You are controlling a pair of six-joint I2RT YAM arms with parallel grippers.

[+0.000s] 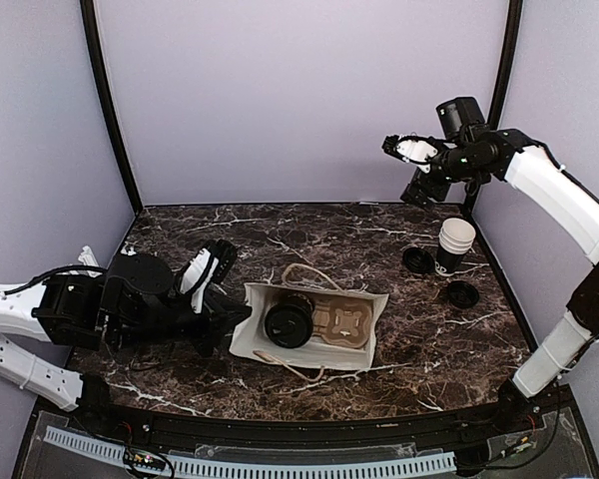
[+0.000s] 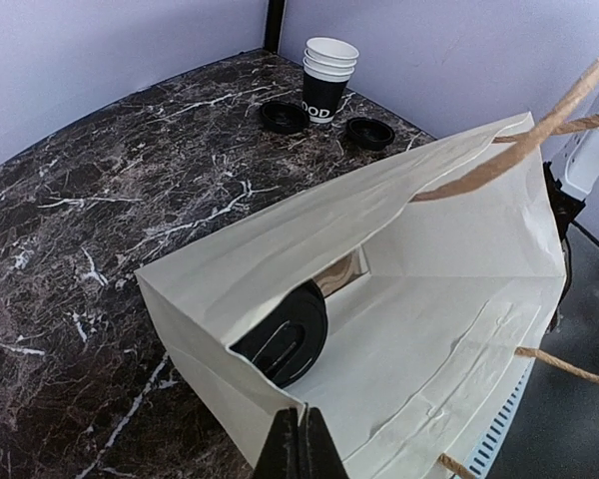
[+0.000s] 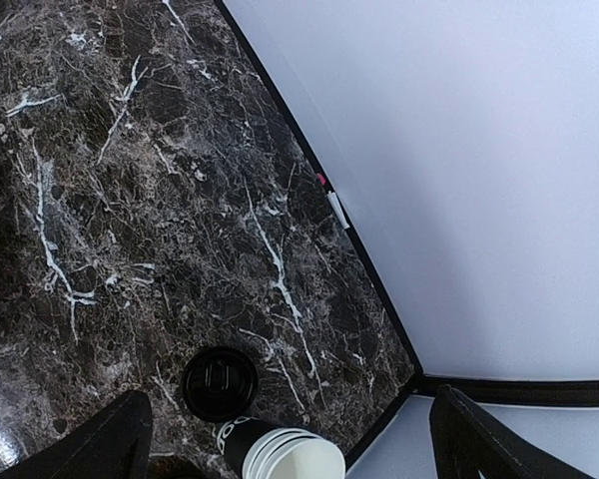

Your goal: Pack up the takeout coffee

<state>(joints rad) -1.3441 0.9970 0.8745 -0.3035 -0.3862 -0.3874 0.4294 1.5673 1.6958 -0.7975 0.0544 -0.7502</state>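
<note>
A cream handled paper bag [image 1: 369, 311] stands open-topped mid-table. Inside it are a coffee cup with a black lid [image 1: 289, 324] and the tan pulp tray [image 1: 342, 323] with one hole empty. My left gripper [image 1: 238, 317] is shut on the bag's left rim. In the left wrist view its fingers [image 2: 301, 439] pinch the bag's edge [image 2: 280, 394], with the black lid [image 2: 285, 334] and a tan sliver of tray [image 2: 344, 271] inside. My right gripper [image 1: 404, 152] is raised high at the back right, open and empty [image 3: 295, 444].
A stack of empty black-and-white paper cups [image 1: 455, 242] stands at the back right, with two loose black lids [image 1: 417, 260] [image 1: 463, 293] beside it. The right wrist view shows the stack [image 3: 285, 454] and one lid [image 3: 220, 383] below, by the enclosure's corner post.
</note>
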